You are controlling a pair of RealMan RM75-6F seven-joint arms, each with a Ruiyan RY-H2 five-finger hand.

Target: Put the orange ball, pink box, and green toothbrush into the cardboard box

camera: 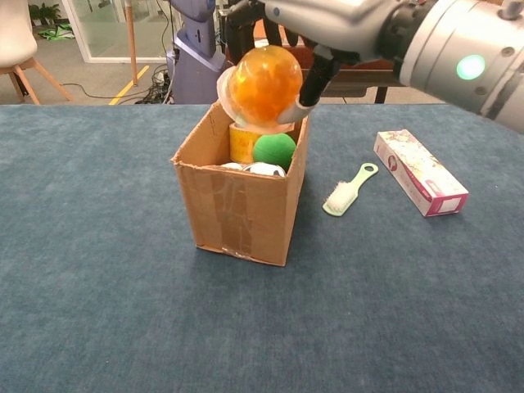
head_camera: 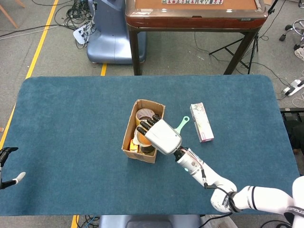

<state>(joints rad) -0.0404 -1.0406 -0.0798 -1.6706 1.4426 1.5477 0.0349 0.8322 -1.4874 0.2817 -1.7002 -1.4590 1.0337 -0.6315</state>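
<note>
The right hand (camera: 282, 33) holds the orange ball (camera: 264, 84) from above, with the dark fingers (camera: 313, 82) curled around its sides and the palm over the top. The ball hangs in the air directly over the open top of the cardboard box (camera: 237, 205), not yet inside it. In the head view the right hand (head_camera: 159, 134) covers part of the ball and part of the box opening, so only the chest view shows the ball clearly.

The ball looks smooth, shiny and a little translucent, so I judge that it is light and maybe slippery. It is round, so it will roll if it lands on a flat place; a wrap around its widest part, as now, seems the safe way to hold it. Inside the box I can see a green ball (camera: 274, 151) and a roll of tape (camera: 250, 137), so the orange ball will probably rest on top of them.

The right arm reaches from the robot's right side across the table (camera: 98, 311) toward the box, with the palm facing down. The green toothbrush (camera: 349, 191) and the pink box (camera: 419, 173) lie on the table beside the cardboard box, not touched. The left hand (head_camera: 9, 176) sits at the left edge of the table and is empty, with its fingers apart.
</note>
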